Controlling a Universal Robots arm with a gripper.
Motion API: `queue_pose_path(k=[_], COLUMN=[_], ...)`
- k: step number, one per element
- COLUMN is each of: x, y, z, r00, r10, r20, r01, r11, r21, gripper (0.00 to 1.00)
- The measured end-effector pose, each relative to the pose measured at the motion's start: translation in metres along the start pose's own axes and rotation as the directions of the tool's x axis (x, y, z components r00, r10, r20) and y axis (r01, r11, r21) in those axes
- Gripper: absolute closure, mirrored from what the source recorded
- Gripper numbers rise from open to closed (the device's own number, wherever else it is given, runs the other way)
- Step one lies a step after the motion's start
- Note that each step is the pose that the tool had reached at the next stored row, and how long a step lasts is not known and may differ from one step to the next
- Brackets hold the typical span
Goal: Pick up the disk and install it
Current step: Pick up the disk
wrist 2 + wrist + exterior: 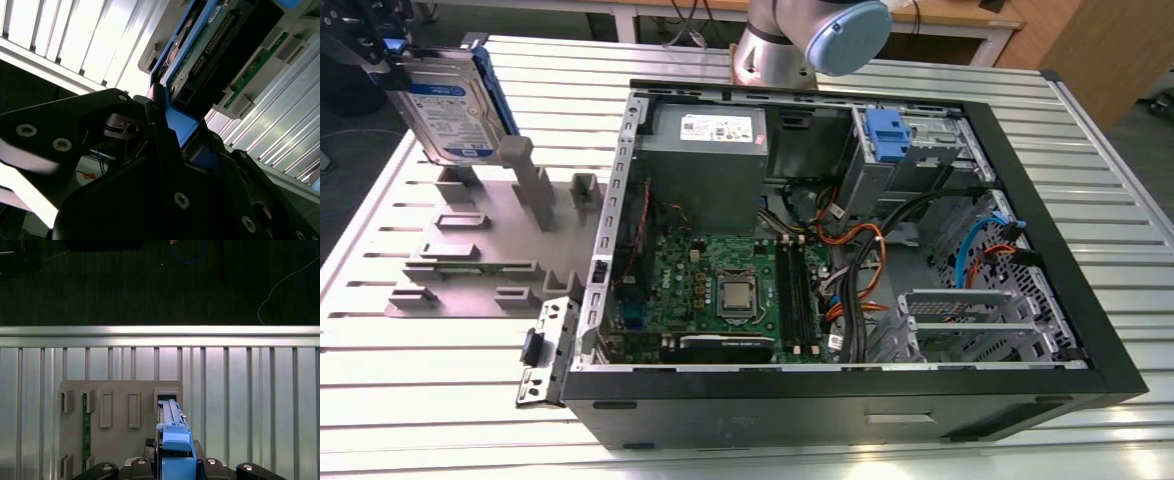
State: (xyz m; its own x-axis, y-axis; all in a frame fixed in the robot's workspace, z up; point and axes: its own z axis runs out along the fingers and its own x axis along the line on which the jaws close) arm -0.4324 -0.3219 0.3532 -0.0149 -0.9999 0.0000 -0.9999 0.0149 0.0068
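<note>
Fingers [162, 145] closed on the blue bracket edge of the disk [447, 110], seen in both wrist views; the fingertips themselves are hidden behind the bracket. In the exterior view the fingers are in view near the top left corner. The disk hangs upright over the grey holder [467, 250] on the slatted worktop [427, 380]. Can't tell whether its lower end is clear of the slot. The disk's white-and-blue label faces the camera, print too small to make out. A green board strip [85, 430] stands in another holder slot. The open computer case [1041, 200] lies on the exterior view's right, well apart from the disk. The arm [807, 35] is cut off at the top edge.
</note>
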Motion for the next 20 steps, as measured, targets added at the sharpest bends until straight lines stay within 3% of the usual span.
queue_pose_path(k=[8,20], x=[0.0,0.0], y=[0.0,0.0001], z=[-0.0013,-0.0088], r00=[1.0,1.0], r10=[0.0,0.0], r20=[-0.0001,0.0], r01=[0.0,0.0], r11=[1.0,1.0], r21=[-0.0002,-0.0001], gripper=[0.64,0.64])
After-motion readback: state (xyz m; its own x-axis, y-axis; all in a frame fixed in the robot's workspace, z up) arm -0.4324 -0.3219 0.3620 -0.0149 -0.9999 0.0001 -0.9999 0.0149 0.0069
